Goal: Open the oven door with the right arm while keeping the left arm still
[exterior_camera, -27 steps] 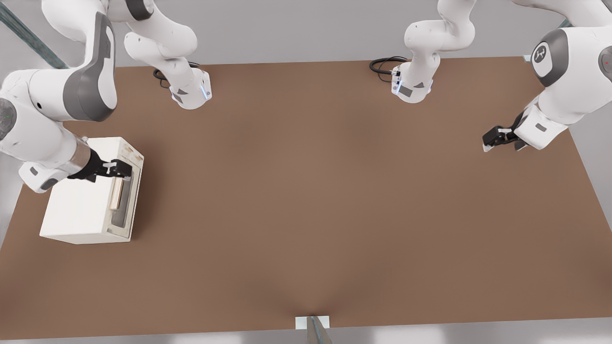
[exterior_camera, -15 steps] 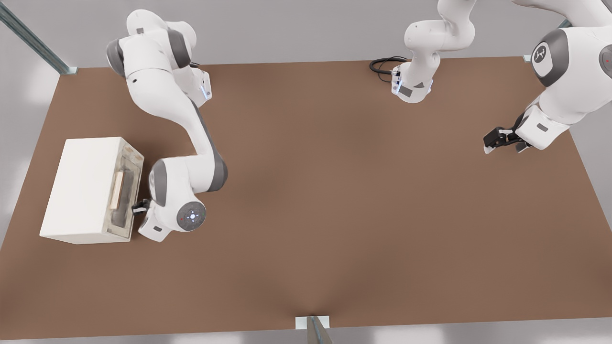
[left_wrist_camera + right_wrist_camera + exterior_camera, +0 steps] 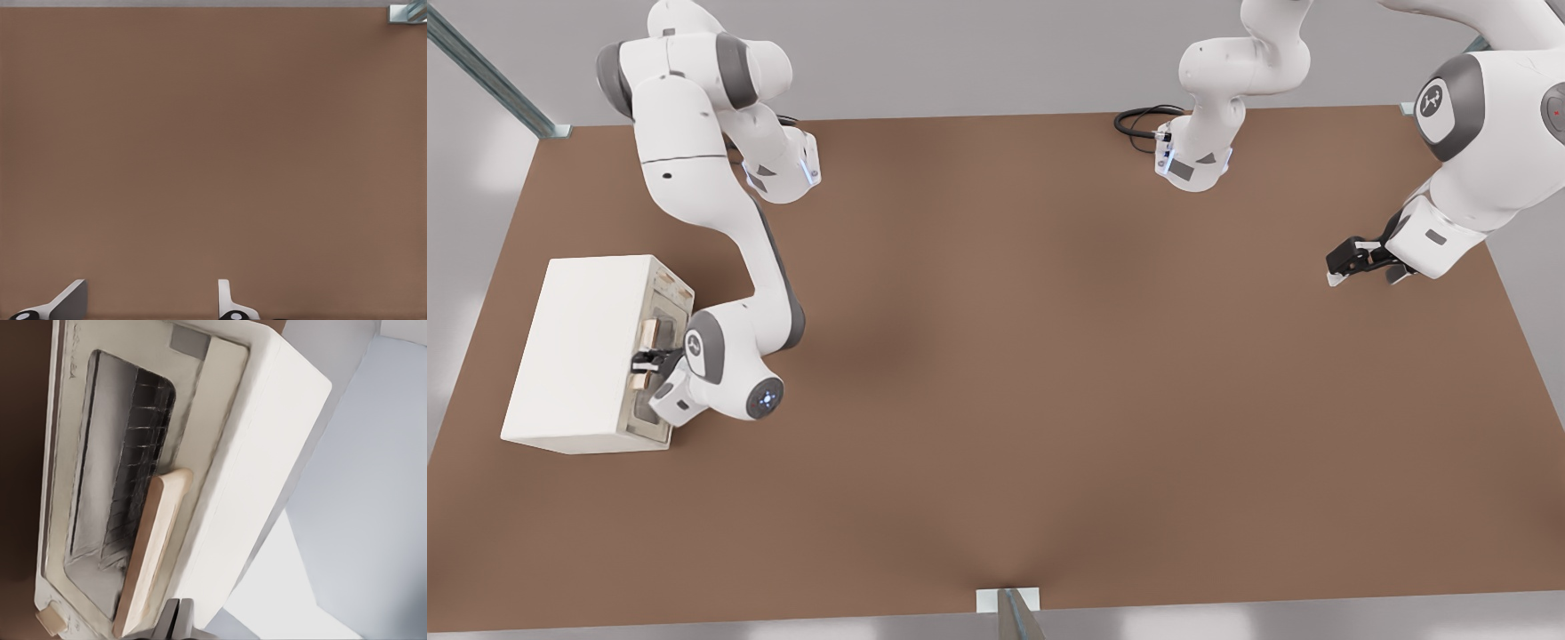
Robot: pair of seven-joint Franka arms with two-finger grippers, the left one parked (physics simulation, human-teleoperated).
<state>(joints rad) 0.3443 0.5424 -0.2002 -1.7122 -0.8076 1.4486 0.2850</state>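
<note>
The white oven (image 3: pixel 583 351) stands at the front view's left side of the brown table, its front facing the table's middle. Its oven door (image 3: pixel 647 411) lies flat against the front, with a dark window (image 3: pixel 113 473) and a tan bar handle (image 3: pixel 150 547). The right arm (image 3: pixel 729 342) bends down in front of the oven. Its gripper (image 3: pixel 640 362) reaches across the middle of the handle in the front view. In the right wrist view the gripper (image 3: pixel 177 620) is shut, fingertips pressed together just beside the handle's edge, nothing between them.
The table (image 3: pixel 1049 356) stretches wide to the front view's right of the oven. The parked left arm's gripper (image 3: pixel 1356 258) hovers near the table's right edge. Two arm bases (image 3: pixel 783 169) (image 3: pixel 1192 160) and a black cable (image 3: pixel 1138 120) sit along the far edge.
The right arm swung from over the oven's top round to its front. Since half a second ago the gripper has moved from the door's lower corner to the handle.
</note>
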